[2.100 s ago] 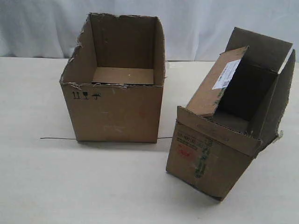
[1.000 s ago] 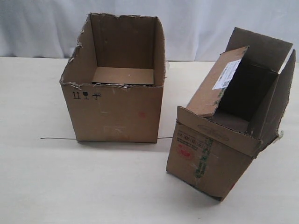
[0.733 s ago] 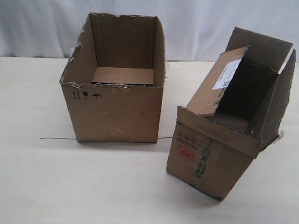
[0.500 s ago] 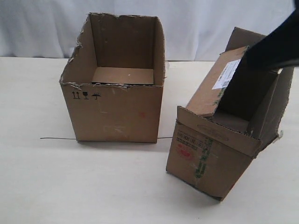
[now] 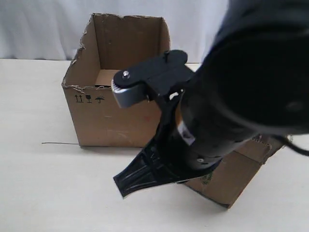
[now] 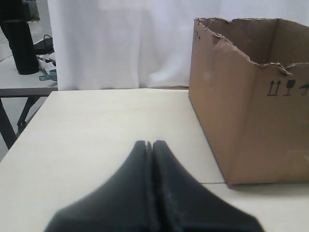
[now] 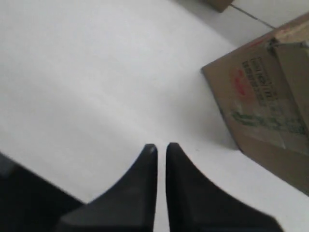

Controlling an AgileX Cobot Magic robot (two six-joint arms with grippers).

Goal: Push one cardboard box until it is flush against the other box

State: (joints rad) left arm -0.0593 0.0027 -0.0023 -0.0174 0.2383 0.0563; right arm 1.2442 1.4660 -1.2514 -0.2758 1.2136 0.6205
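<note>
The wider, flapless carton (image 5: 116,116) with a ragged rim and small black symbols stands at the back left; the left wrist view shows it too (image 6: 251,121). My right arm hides most of the narrower carton (image 5: 236,176). Its red and green printed side shows in the right wrist view (image 7: 270,111). My right gripper (image 5: 126,186) (image 7: 161,146) hangs well above the bare table in front of both cartons. Its fingers are almost together, with only a thin slit and nothing between them. My left gripper (image 6: 150,143) is shut and empty, off to one side of the wider carton, apart from it.
A thin dark line (image 5: 58,143) runs along the table under the wider carton's front. A white curtain (image 5: 43,29) hangs behind the table. In the left wrist view, the table's edge (image 6: 29,121) drops off toward a black post and other clutter (image 6: 21,48).
My right arm has swung in from the upper right. It now fills the right half of the exterior view and covers most of the narrower carton. Neither carton has moved.
</note>
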